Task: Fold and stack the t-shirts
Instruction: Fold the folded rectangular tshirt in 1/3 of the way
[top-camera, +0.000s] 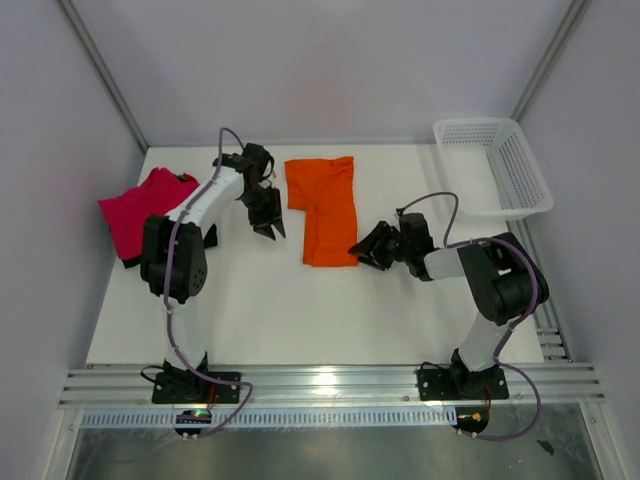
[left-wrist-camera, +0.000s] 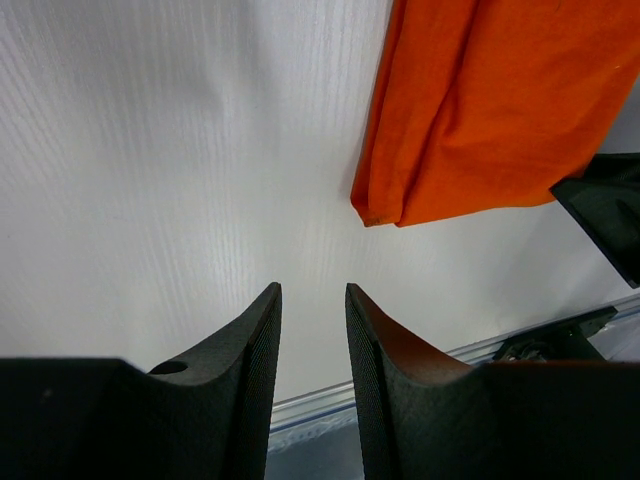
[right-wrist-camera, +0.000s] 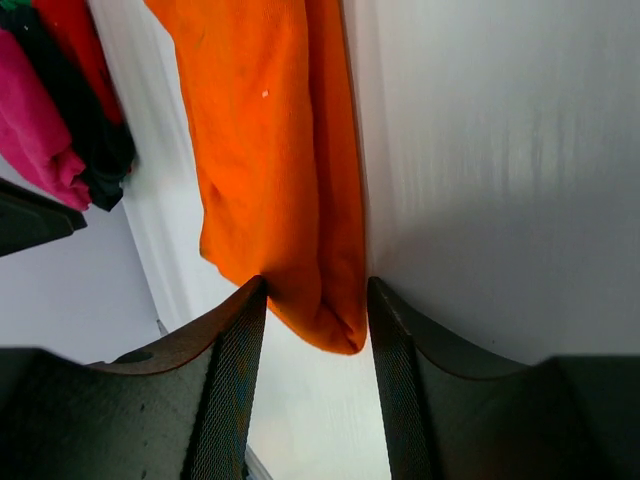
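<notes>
**Grippers flanking the orange t-shirt (top-camera: 322, 205)**

It lay far-middle on the table (top-camera: 300, 320), folded into an L. The left gripper (top-camera: 272, 232) hung just left of it, jaws slightly apart and empty. The right gripper (top-camera: 358, 250) sat at its near right corner, jaws open around the tip. The pink t-shirt (top-camera: 140, 210) was bunched at the left edge, the black t-shirt (right-wrist-camera: 100, 150) peeking out.

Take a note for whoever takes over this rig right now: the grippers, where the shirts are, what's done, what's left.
Left gripper: jaws slightly apart, empty, over the table beside the orange t-shirt.
Right gripper: jaws open at that shirt's near end, not clamped.
Magenta-pink t-shirt lies on the black t-shirt at the table's left edge.
Done: orange partly folded into a long strip, one part sticking out.
Left: finish folding it, stack it with the others.
</notes>
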